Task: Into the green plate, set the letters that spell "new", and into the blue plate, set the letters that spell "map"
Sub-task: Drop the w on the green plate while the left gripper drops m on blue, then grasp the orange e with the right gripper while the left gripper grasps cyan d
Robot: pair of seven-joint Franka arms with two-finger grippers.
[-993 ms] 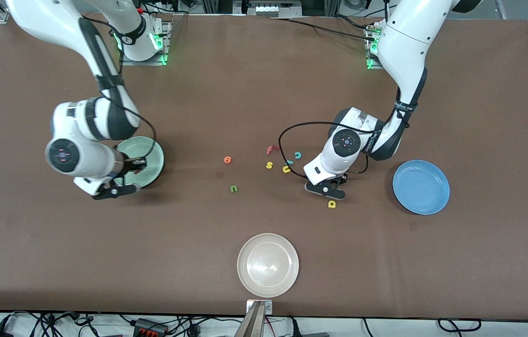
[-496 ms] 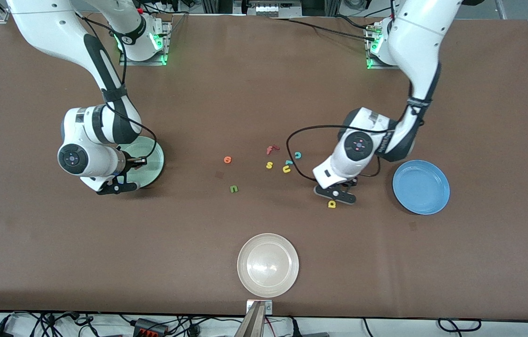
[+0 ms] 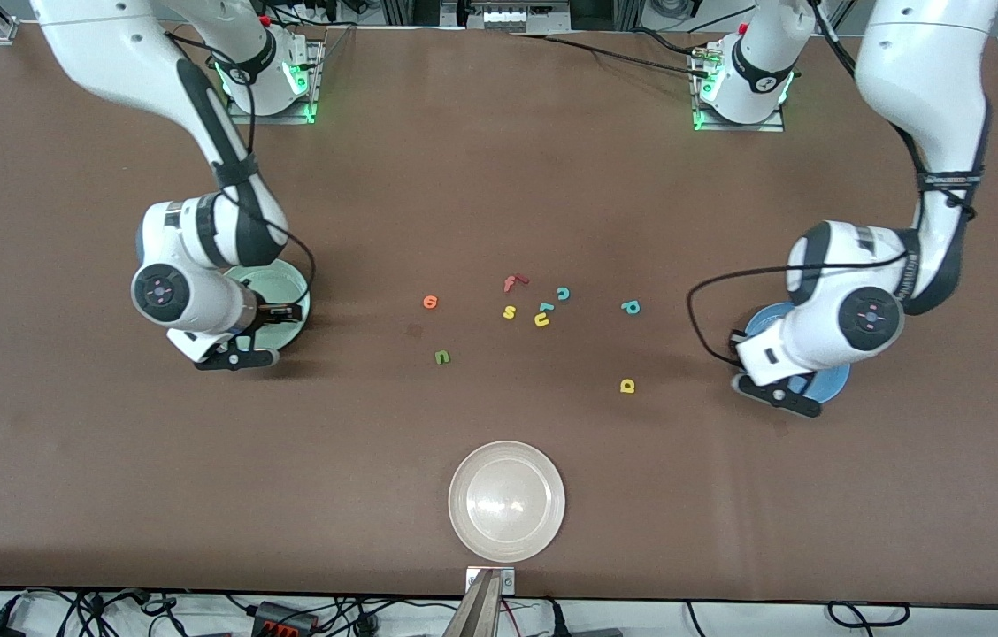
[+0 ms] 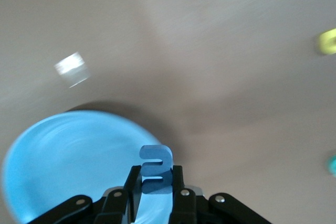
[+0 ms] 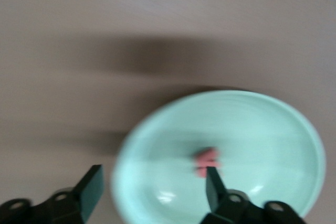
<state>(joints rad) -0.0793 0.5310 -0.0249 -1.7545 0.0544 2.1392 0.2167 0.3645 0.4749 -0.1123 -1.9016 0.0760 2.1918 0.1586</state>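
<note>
**A:** so where's everything at? I see the left gripper [image 4: 155, 195] over the blue plate [image 3: 828, 382], clamped on the blue m [image 4: 156, 167].

**B:** yep. The right gripper [image 5: 152, 188] is over the green plate [image 5: 273, 124] with its fingers spread wide and nothing between them; the red w [image 5: 208, 162] lies in that plate.

**A:** and the rest?

**B:** All on the surface [image 3: 499, 177]. Orange e [image 3: 430, 302] and green n [image 3: 441, 356] sit mid-surface, teal p [image 3: 630, 307] and yellow a [image 3: 627, 385] nearer the blue plate. The red f [image 3: 512, 282], yellow s [image 3: 509, 311], yellow u [image 3: 541, 319] and teal c [image 3: 563, 293] are clustered between. The beige plate [image 3: 507, 501] sits closest to the front camera.
</note>
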